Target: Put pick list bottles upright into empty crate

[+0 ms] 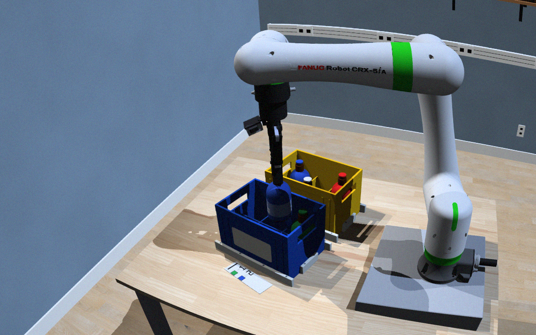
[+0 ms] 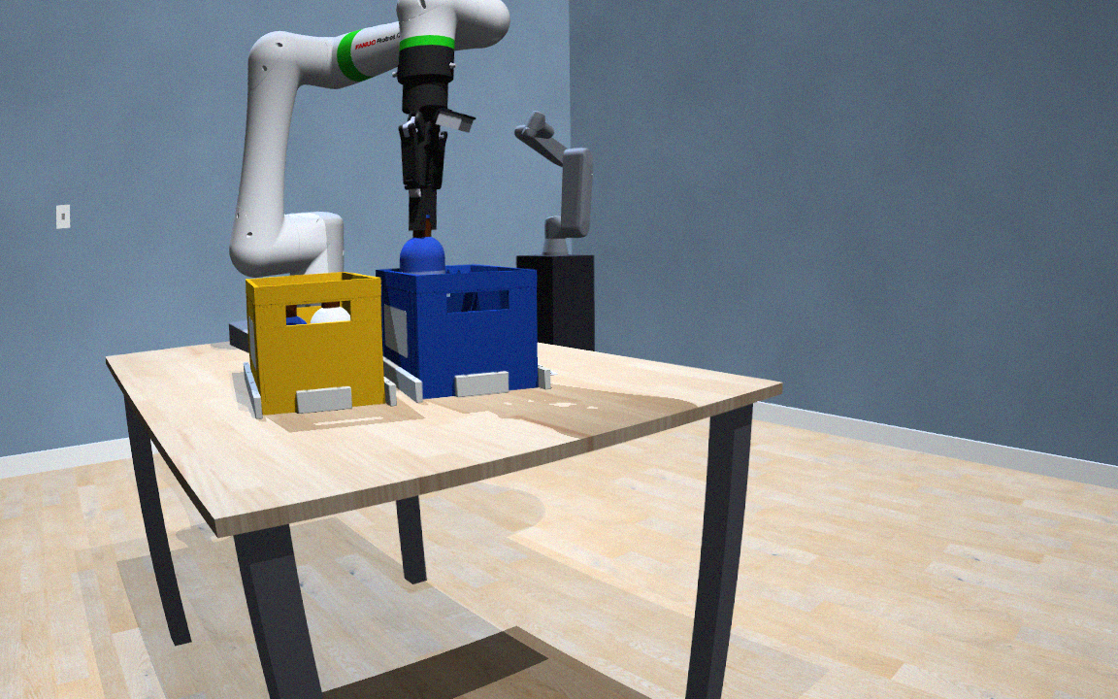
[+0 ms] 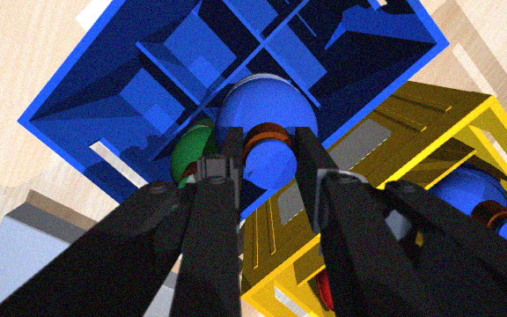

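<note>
My gripper (image 1: 277, 180) (image 2: 425, 224) (image 3: 268, 149) is shut on the neck of a blue-labelled bottle (image 1: 278, 200) (image 2: 421, 254) (image 3: 268, 104). The bottle hangs upright, its lower part inside a rear cell of the blue crate (image 1: 236, 227) (image 2: 459, 334) (image 3: 82, 101). A green-labelled bottle (image 1: 301, 218) (image 3: 189, 151) stands in the neighbouring cell. The yellow crate (image 1: 336, 212) (image 2: 311, 351) (image 3: 412, 132) behind holds another blue bottle (image 1: 299, 170) (image 3: 469, 189), a white-capped bottle (image 1: 307, 180) (image 2: 330, 315) and a red bottle (image 1: 339, 183). The pick list (image 1: 248, 278) lies in front of the blue crate, showing a green and a blue square.
Both crates sit in grey corner rails (image 1: 257, 266) on the wooden table (image 1: 186, 287). My arm's base stands on a grey plate (image 1: 386, 291) at the right. A second grey arm on a black pedestal (image 2: 567, 295) stands behind the table.
</note>
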Available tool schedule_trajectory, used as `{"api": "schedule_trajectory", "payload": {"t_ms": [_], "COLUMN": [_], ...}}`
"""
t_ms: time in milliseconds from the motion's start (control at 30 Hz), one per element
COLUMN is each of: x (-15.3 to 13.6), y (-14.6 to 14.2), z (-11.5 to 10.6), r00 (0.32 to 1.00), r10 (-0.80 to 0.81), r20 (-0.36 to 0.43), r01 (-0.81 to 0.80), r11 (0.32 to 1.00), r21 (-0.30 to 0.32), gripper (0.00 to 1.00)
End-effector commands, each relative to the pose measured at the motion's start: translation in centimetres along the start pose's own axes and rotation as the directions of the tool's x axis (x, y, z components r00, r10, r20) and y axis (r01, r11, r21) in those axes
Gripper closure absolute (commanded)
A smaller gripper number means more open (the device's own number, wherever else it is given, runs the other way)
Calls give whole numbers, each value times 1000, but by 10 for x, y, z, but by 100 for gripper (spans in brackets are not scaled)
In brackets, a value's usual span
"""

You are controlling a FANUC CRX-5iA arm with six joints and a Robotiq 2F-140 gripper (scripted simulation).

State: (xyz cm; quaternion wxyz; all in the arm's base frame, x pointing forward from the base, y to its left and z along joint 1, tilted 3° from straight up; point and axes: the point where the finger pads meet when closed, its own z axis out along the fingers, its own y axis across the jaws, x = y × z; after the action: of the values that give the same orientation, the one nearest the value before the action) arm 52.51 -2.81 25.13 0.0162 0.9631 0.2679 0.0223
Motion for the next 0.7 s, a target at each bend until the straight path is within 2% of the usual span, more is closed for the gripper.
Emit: {"api": "schedule_trajectory", "payload": {"t_ms": [0,667], "x": [0,0], "y": [0,0], "z": [2,18], "r00": [1000,1000], "r10": [0,0], "r20": [-2,-2], "r01": [0,0], "r11": [1000,1000], "r21": [-2,-2], "gripper": [90,90]}}
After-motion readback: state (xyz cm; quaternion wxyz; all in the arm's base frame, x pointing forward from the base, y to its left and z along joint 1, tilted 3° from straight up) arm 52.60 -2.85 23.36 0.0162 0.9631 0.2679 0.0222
